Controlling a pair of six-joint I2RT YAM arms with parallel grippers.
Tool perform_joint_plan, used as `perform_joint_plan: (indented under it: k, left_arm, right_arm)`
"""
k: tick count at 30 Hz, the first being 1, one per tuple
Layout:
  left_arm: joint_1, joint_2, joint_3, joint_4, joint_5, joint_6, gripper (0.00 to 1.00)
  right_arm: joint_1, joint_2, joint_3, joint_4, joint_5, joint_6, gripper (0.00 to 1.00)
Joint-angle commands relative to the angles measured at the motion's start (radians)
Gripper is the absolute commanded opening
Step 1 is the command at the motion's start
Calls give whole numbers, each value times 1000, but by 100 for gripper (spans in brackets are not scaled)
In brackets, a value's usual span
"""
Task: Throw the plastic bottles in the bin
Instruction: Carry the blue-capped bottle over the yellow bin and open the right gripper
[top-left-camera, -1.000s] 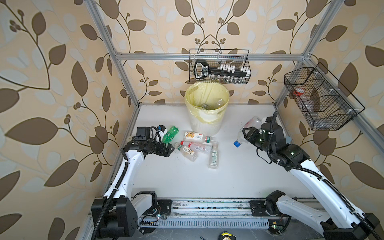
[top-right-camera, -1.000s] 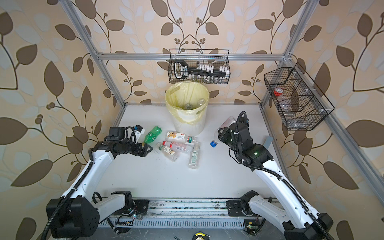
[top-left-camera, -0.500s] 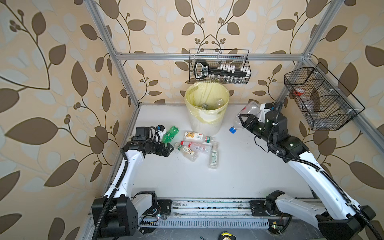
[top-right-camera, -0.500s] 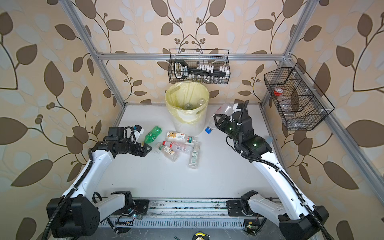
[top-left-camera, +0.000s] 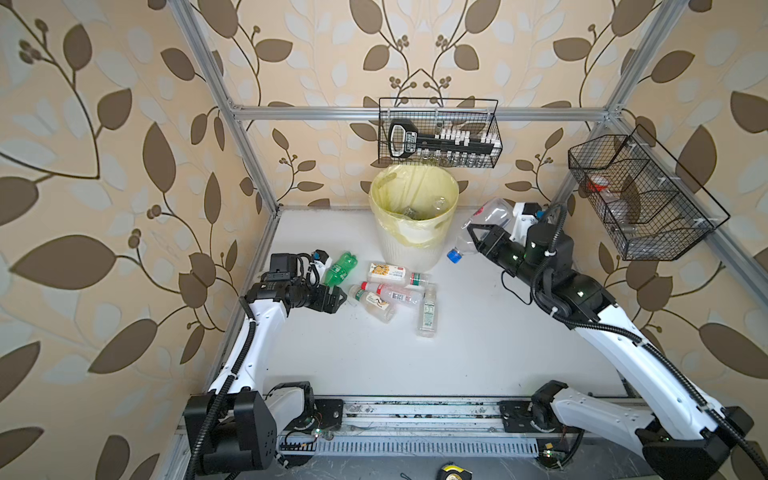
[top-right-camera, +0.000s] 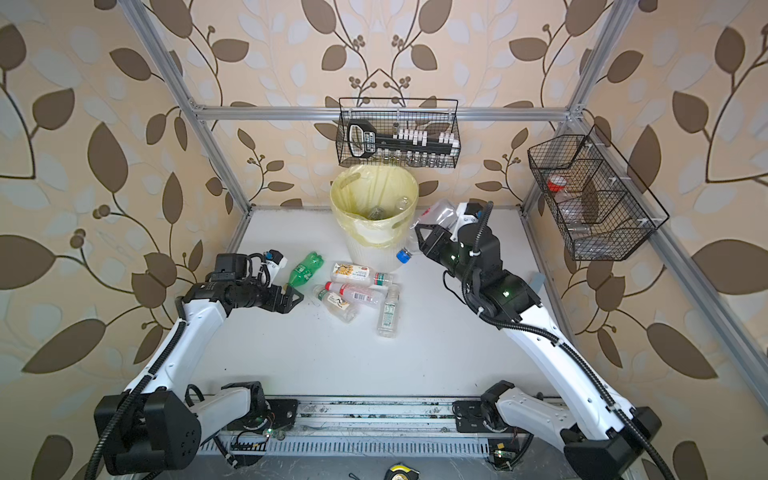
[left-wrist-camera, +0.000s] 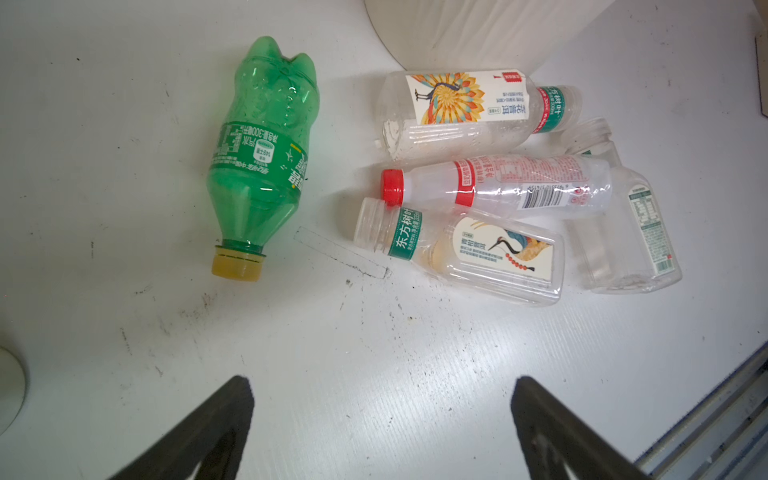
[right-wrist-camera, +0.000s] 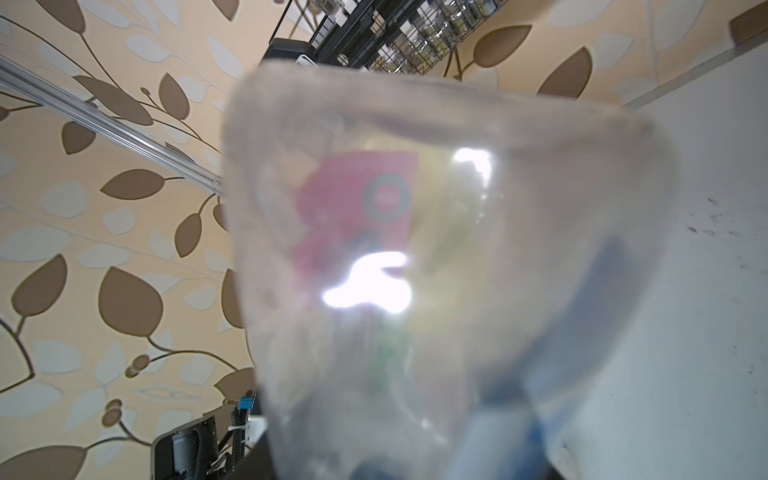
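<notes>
The blue-capped bottle (top-left-camera: 496, 214) is clamped crosswise in the right hand (top-left-camera: 473, 239). It is lifted clear of the surface (top-left-camera: 478, 353), just beside the bin (top-left-camera: 409, 249) and about level with its rim. Its cap end slopes down toward the bin's wall and its base tilts up and away. The right arm stretches forward with the forearm raised and the wrist turned toward the bin. The bottle is clear and dented with a red label; it fills the right wrist view as a blur.

The bin is white and ribbed, with a pale yellow liner, and at least two clear bottles (top-left-camera: 438, 203) lie inside.

Five more bottles lie on their sides in front of it. A green bottle (left-wrist-camera: 262, 158) with a yellow cap lies apart. Four clear ones huddle together: a peacock-label bottle (left-wrist-camera: 457, 110), a red-capped bottle (left-wrist-camera: 498, 187), a crane-label bottle (left-wrist-camera: 465, 253) and a plain bottle (left-wrist-camera: 623, 220).

The left hand (left-wrist-camera: 382, 395) hangs low over the surface near the green bottle's cap, jaws spread wide and empty, with the forearm level.
</notes>
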Motion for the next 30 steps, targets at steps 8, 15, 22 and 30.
perform_joint_plan:
  k: [8, 15, 22, 30]
  left_arm:
    - [36, -12, 28, -38, 28, 3, 99]
    - [46, -12, 40, -50, 48, -2, 99]
    - [52, -10, 35, -45, 55, 0, 99]
    - [55, -12, 30, -45, 61, 4, 99]
  right_arm:
    - [11, 515, 659, -60, 88, -155, 49]
    - [2, 964, 1418, -468, 58, -201, 100]
    - [6, 674, 971, -261, 53, -206, 100]
    - [20, 387, 595, -170, 43, -237, 100]
